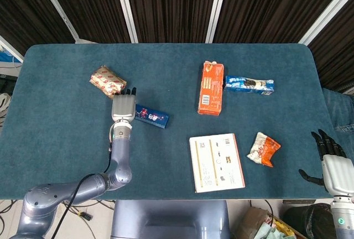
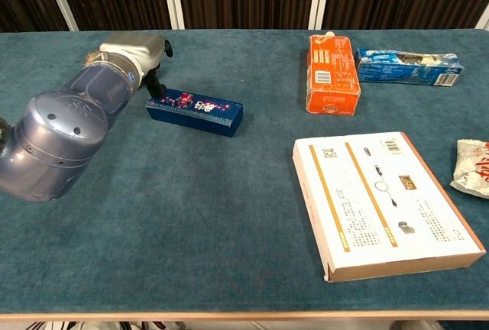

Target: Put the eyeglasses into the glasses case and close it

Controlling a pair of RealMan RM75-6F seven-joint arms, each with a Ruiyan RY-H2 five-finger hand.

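Resting at the near-left end of the dark blue glasses case [image 2: 195, 111], the left hand [image 1: 124, 108] sits with its fingers over that end; whether it grips or only touches the case I cannot tell, since the wrist hides the contact in the chest view. The case lies flat on the blue bench [image 1: 66, 134] with its lid down, so closing looks done or all but done, and the hand's place at the end fits a last press on the lid. The eyeglasses are nowhere in sight; presumably they are inside the case. The right hand [image 1: 331, 158] hangs off the bench's right edge, fingers apart and holding nothing, well out of the way. Well apart from the case lie an orange carton [image 1: 211, 88], a blue snack packet [image 1: 249, 84] and a flat white box [image 1: 217, 162].
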